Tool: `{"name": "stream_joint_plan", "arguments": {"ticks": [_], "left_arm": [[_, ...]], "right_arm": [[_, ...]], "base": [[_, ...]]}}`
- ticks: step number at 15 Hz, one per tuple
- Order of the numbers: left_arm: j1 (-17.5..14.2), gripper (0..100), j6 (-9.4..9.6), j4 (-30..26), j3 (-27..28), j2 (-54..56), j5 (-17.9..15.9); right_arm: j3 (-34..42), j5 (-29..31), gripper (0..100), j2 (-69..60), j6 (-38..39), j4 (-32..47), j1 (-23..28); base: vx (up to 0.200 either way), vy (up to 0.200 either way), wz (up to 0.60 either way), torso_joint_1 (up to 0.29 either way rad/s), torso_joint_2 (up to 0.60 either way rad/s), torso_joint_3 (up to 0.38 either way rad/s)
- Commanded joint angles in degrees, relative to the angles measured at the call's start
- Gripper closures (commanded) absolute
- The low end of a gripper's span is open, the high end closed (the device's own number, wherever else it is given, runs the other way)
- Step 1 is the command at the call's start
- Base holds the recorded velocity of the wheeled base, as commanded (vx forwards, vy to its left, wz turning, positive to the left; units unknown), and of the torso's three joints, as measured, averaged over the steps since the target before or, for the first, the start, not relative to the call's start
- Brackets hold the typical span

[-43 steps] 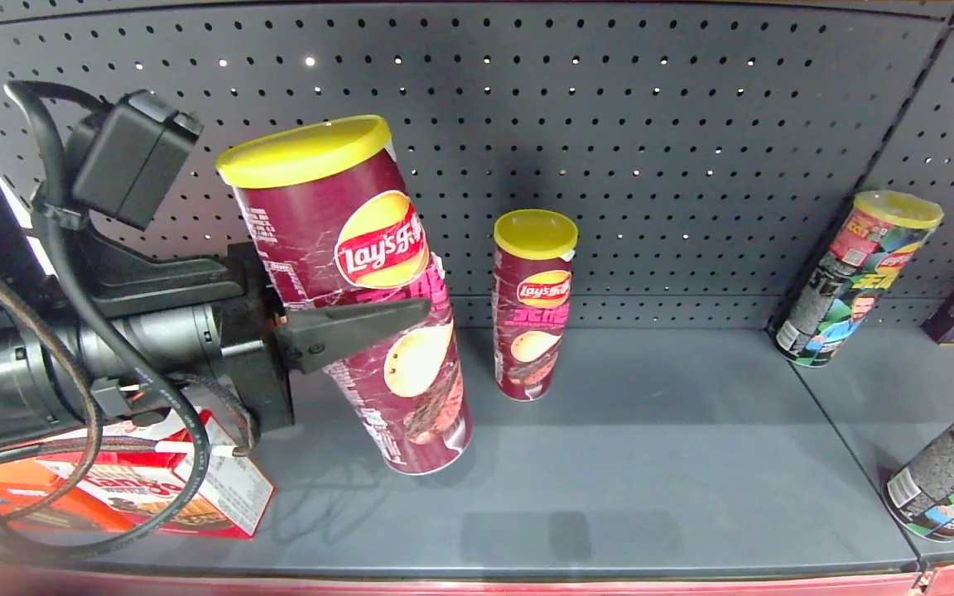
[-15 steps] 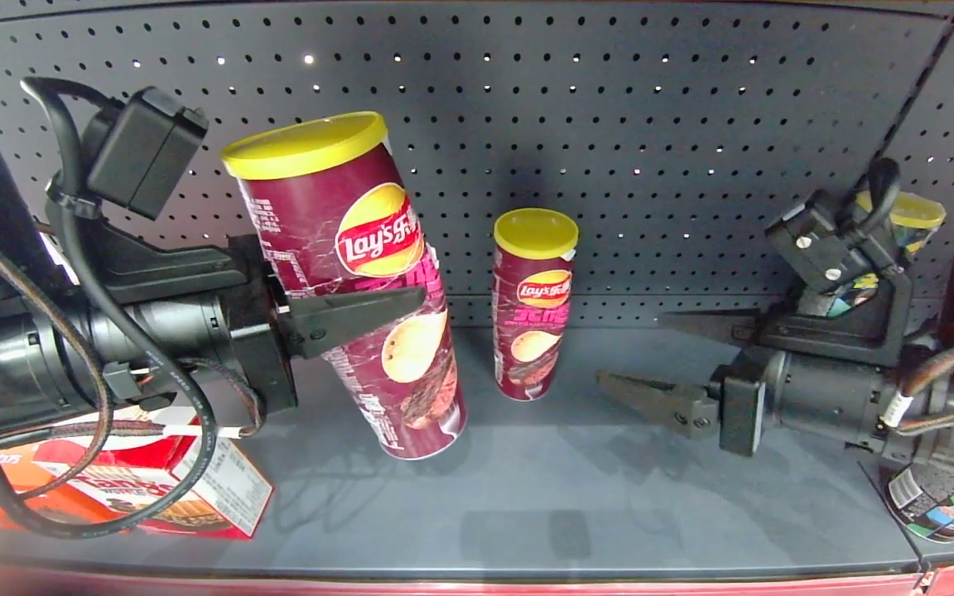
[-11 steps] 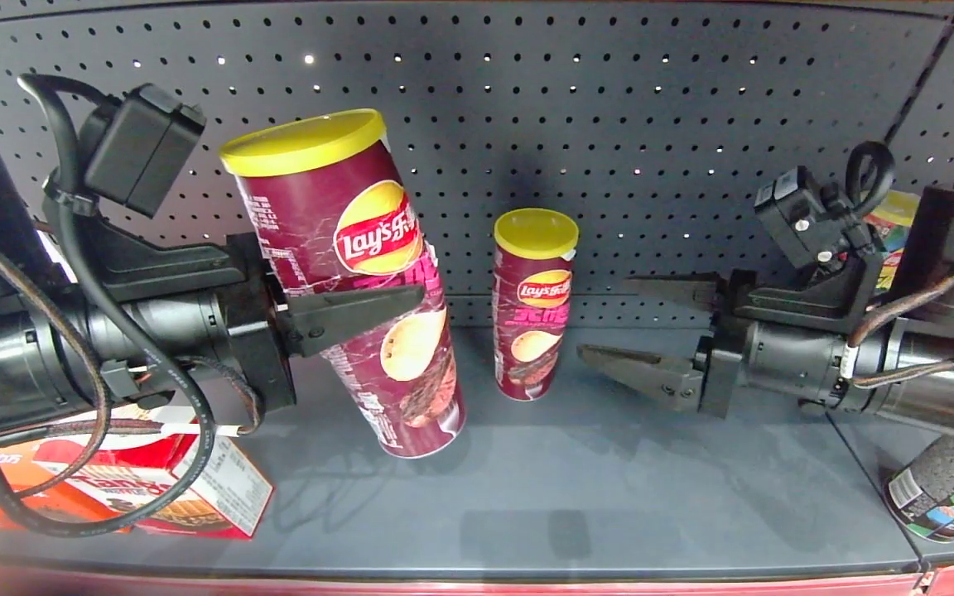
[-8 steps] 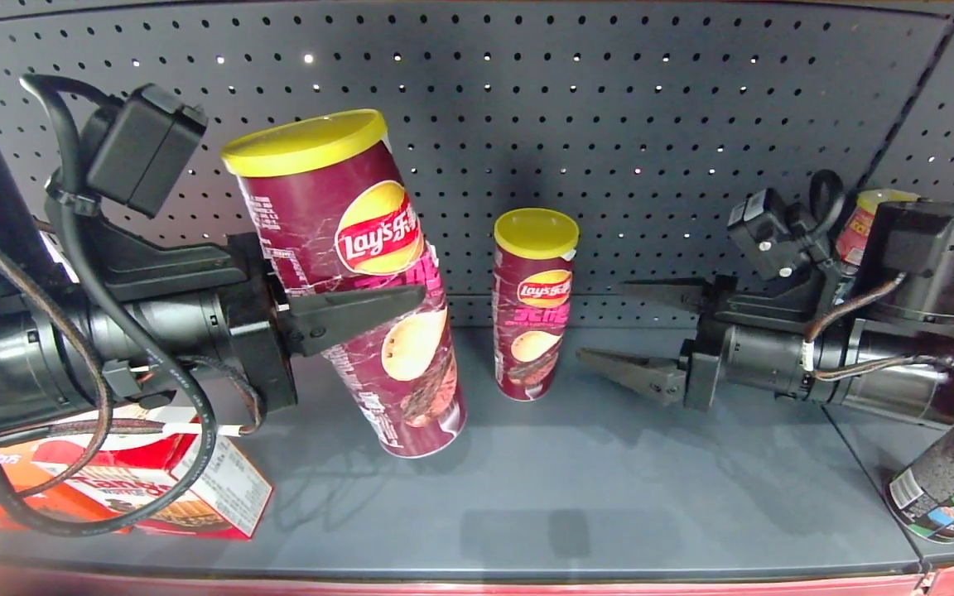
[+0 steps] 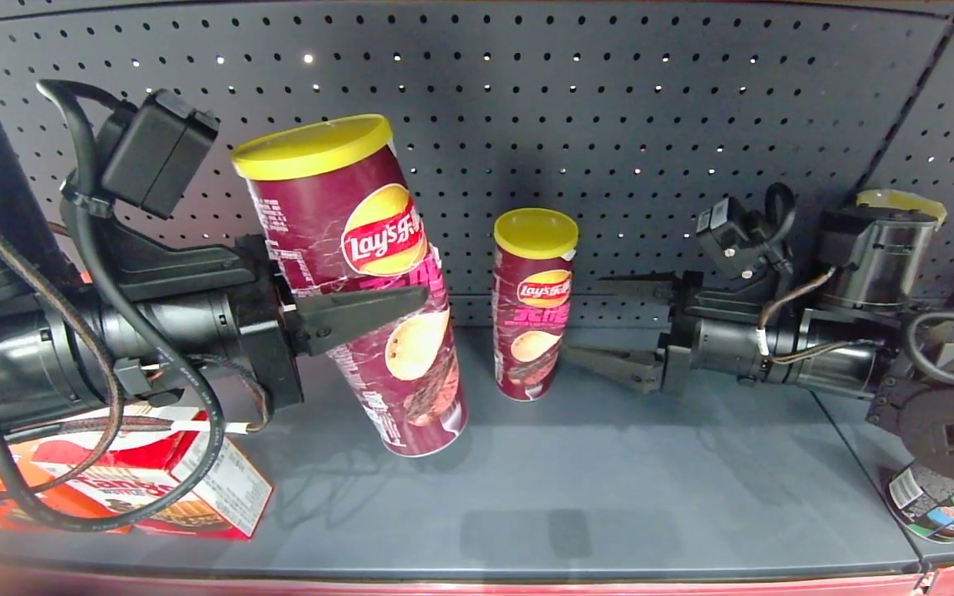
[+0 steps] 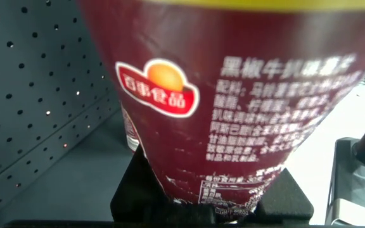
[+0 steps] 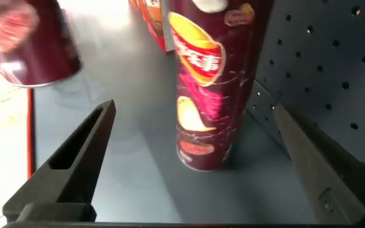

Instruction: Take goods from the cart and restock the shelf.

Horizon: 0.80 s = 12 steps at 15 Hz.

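My left gripper is shut on a large maroon chip can with a yellow lid. The can leans left, its base down at the shelf floor; whether it touches I cannot tell. In the left wrist view the large can towers over my left gripper. A smaller can of the same kind stands upright near the back wall. My right gripper is open just to its right, level with its lower half. In the right wrist view the small can stands between the spread fingers.
Red and orange boxes lie at the shelf's front left under my left arm. Black-and-green cans lie at the right, one yellow-lidded can behind my right arm. A pegboard wall closes the back.
My right arm came in from the right and moved left and back toward the small can, gripper open. The left arm and its can shifted slightly right.
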State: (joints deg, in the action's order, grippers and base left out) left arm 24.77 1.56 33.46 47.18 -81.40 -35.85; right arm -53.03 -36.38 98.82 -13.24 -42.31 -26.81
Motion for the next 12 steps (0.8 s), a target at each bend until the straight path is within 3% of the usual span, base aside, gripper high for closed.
{"name": "stream_joint_plan", "arguments": {"ticks": [1,12], "left_arm": [[0.01,100,0.02,0.02,0.11,-0.08,-0.01],[-1.92,100,0.02,0.11,-0.42,-0.08,-1.33]], "right_arm": [[-2.96,-0.27,0,4.02,-0.03,-0.14,0.53],[-12.27,-3.26,0,15.09,-0.03,-1.63,2.11]], "base": [[0.0,0.0,0.0,0.0,0.0,0.0],[0.0,0.0,0.0,0.0,0.0,0.0]]}}
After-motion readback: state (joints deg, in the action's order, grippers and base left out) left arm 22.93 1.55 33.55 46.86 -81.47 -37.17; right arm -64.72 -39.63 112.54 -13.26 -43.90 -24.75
